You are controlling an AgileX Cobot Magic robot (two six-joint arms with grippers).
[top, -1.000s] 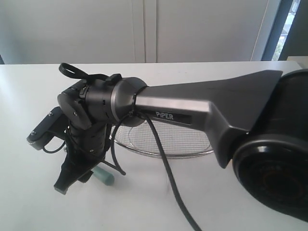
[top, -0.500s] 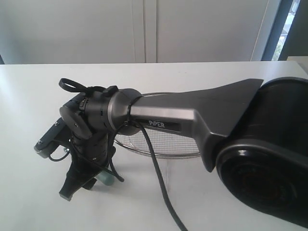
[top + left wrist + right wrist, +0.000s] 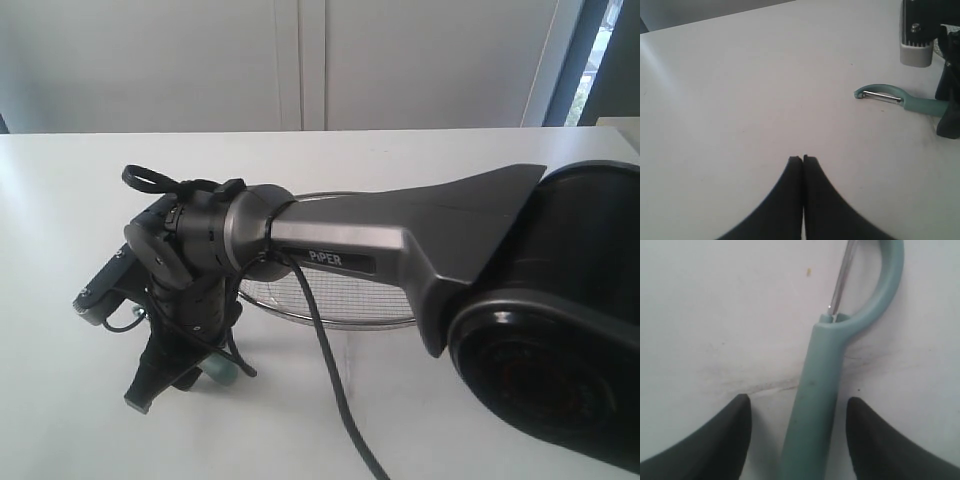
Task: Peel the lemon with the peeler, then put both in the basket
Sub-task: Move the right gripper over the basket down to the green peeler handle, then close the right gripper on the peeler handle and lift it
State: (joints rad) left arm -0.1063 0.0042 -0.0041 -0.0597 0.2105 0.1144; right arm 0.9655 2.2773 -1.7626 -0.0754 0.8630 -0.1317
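Left fingers (image 3: 785, 200) clenched together on nothing, low centre of the left wrist view, over the white table (image 3: 740, 75). Right fingers (image 3: 720, 440) spread wide, straddling the teal handle of the peeler (image 3: 815, 405), not yet gripping. Peeler flat on the table at lower left of the exterior view, near the basket (image 3: 330, 319). No lemon in view. Risk: slim handle rolling or squirting sideways if pinched off-centre; tips scraping the table if brought too low.

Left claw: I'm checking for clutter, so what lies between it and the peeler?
Nothing. In the left wrist view, the stretch of white table between the shut left claw and the peeler is bare.
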